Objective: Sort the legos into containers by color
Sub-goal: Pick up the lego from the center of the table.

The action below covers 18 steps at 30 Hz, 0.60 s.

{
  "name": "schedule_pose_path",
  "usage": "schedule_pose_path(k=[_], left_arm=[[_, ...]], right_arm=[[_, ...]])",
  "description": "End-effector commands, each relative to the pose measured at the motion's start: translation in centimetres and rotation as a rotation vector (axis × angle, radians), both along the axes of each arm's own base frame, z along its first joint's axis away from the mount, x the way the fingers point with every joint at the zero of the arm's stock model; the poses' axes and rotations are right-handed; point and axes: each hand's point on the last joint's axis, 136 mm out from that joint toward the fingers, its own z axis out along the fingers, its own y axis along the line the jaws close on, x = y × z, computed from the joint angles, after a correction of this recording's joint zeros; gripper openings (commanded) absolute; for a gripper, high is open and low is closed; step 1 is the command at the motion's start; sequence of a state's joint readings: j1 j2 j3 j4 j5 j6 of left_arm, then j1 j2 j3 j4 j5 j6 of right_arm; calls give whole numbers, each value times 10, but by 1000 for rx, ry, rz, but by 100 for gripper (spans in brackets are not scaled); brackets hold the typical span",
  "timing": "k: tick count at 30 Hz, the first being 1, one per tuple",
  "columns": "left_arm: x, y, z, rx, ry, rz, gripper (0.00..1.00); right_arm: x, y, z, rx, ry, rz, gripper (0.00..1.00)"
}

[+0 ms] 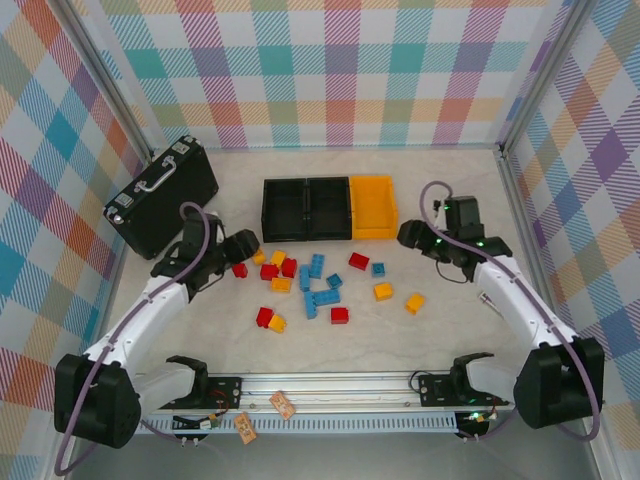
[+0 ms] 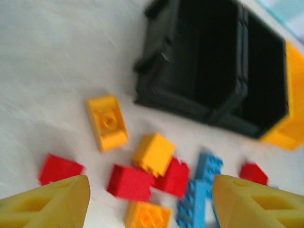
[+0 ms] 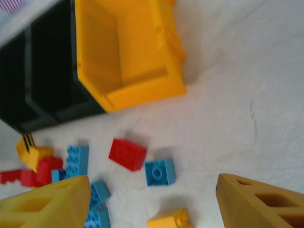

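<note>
Broadly, the table [image 1: 470,190] is crossed at its middle by the containers [image 1: 308,182], two black and one yellow-orange bin [image 1: 373,236] joined in a row. The legos [image 1: 318,285] are scattered loose on the surface just in front of them, and none can be made out inside a bin. The scatter is flanked by the arms. The left gripper [image 1: 240,252] is held over its left end, and the right gripper [image 1: 408,236] is held near the front right corner of the yellow-orange bin, to the right of the bricks. Both pairs of fingers are seen apart, with nothing clamped between them. From the left wrist, a red brick [image 2: 130,183] and an orange brick [image 2: 148,216] are found in the gap between the fingers [image 2: 52,202], the red one with its long side running roughly across that gap, and the black bins are seen beyond. From the right wrist, a yellow brick [image 3: 168,219] is seen between the fingers [image 3: 261,199] at the lower edge, with a blue square brick [image 3: 159,172] just ahead of it. The left-hand cluster is judged nearer the left arm. The yellow brick is judged better taken by the right arm, since its matching bin lies straight ahead and to the left of those fingers.
</note>
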<state>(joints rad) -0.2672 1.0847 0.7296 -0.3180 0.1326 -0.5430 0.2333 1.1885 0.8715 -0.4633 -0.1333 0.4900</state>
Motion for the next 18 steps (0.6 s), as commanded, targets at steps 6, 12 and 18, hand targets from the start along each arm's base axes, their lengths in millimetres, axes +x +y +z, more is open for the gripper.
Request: schedule_pose_path(k=[6, 12, 18], left_arm=[[-53, -55, -34, -14, 113, -155, 68], [-58, -66, -48, -5, 139, -177, 69], [-58, -68, -46, 9, 123, -181, 69]], right_arm=[[-48, 26, -65, -209, 245, 142, 76], [-56, 41, -91, -292, 300, 201, 77], [-60, 49, -114, -386, 345, 243, 76]])
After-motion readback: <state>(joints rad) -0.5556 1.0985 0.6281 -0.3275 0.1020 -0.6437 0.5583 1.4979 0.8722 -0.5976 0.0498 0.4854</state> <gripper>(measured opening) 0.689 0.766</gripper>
